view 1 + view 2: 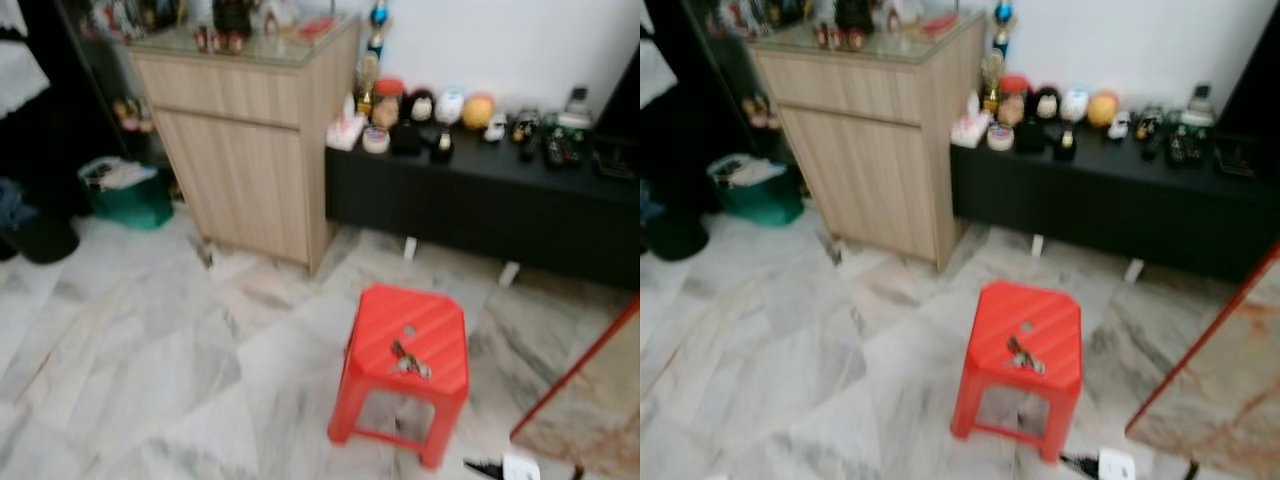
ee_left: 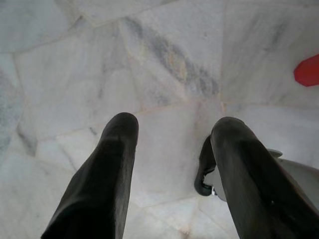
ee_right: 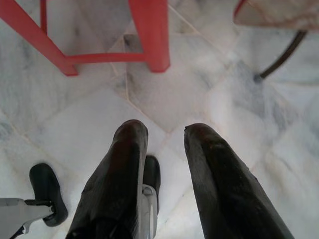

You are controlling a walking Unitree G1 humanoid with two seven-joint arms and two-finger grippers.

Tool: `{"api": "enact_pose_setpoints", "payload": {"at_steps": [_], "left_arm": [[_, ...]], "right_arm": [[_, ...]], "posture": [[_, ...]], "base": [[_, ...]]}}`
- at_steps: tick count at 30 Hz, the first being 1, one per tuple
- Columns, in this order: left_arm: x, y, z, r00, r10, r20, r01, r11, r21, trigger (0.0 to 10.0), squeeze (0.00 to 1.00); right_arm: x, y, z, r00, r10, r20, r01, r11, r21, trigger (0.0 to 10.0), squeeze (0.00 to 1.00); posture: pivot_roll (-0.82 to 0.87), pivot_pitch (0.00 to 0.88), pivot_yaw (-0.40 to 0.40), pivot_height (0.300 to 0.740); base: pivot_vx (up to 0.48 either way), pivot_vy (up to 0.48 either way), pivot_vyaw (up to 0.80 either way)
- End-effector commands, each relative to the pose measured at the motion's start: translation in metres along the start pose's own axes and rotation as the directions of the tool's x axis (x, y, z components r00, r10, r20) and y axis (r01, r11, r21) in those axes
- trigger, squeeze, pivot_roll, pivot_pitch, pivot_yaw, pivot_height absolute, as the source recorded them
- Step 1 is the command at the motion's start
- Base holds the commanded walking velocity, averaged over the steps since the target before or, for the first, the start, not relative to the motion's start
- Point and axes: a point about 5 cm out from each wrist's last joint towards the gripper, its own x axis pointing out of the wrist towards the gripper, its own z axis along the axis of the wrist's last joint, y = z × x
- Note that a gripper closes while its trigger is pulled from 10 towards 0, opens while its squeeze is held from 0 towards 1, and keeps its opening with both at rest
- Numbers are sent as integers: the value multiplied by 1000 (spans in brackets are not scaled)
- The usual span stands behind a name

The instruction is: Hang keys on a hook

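Note:
A bunch of keys (image 1: 408,360) lies on top of a red plastic stool (image 1: 440,335) on the marble floor, ahead and slightly to my right. The same keys (image 1: 1022,356) are blurred in the right eye view. My left gripper (image 2: 174,124) hangs open over bare floor tiles, nothing between its fingers. My right gripper (image 3: 167,132) is open too, pointing down at the floor just beside the stool's red legs (image 3: 149,35). I cannot make out a hook.
A wooden cabinet (image 1: 250,150) stands at the back left. A low black bench (image 1: 480,200) with small ornaments runs along the white wall. A green bin (image 1: 125,195) sits far left. A red-framed panel (image 1: 590,400) leans at the right, my right gripper is near it.

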Motion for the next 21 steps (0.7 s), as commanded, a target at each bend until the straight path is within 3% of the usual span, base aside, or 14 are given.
{"api": "enact_pose_setpoints", "payload": {"at_steps": [1, 3, 15, 21], "left_arm": [[1, -6, -1, 1000, -7, -8, 7, 1000, 7, 10000, 0], [2, -9, 3, 1000, -11, -3, 11, 1000, 8, 10000, 0], [6, -11, 15, 999, -16, 30, 15, 1000, 13, 10000, 0], [6, -6, 20, 999, -9, 38, 8, 1000, 12, 10000, 0]], "right_arm": [[0, 0, 1, 1000, 4, 9, -4, 1000, -14, 10000, 0], [0, 0, 1, 1000, 8, 10, -8, 1000, -7, 10000, 0], [0, 0, 1, 1000, 7, 19, -8, 999, 49, 10000, 0], [0, 0, 1, 1000, 10, 18, -11, 998, 54, 10000, 0]], "posture": [[36, 0, -1, 740], [35, 0, 0, 740], [33, 0, 2, 740], [34, 0, 2, 740]], "base": [[356, 0, 706], [352, 0, 800], [332, 0, 0], [0, 0, 0]]}}
